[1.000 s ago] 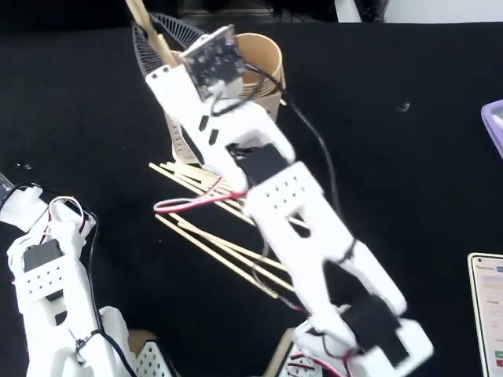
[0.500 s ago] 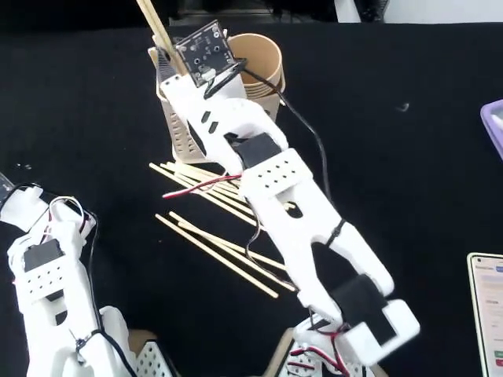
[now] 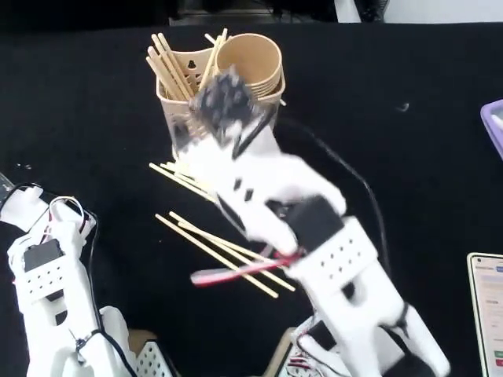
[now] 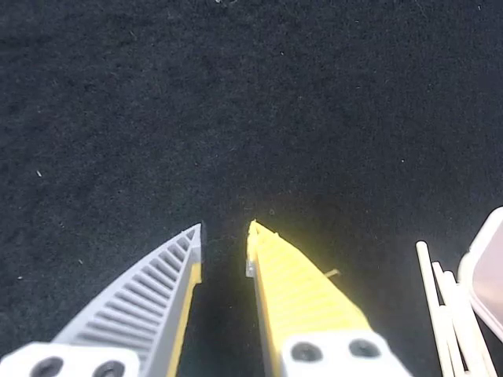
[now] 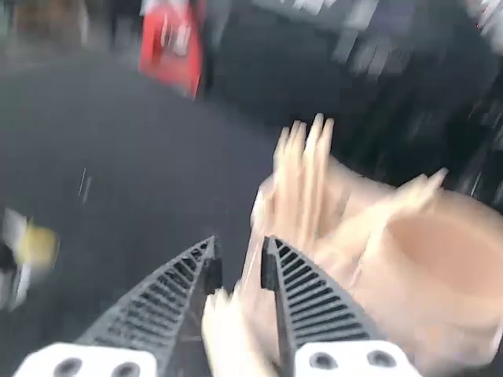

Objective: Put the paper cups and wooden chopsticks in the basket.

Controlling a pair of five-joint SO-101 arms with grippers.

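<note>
R gripper: jaws slightly apart, gap at tips bare. Pale blur deeper between jaws, can't ID. Basket just ahead of tips, w/ chopstick bundle standing in it. Stacked paper cups also in basket, beyond the bundle.

L gripper: jaws narrowly apart, empty, low over black table. Loose chopsticks lie just beside it.

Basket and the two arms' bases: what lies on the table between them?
Loose wooden chopsticks lie flat there on the black table, some under the right arm, seen in the high view.
</note>
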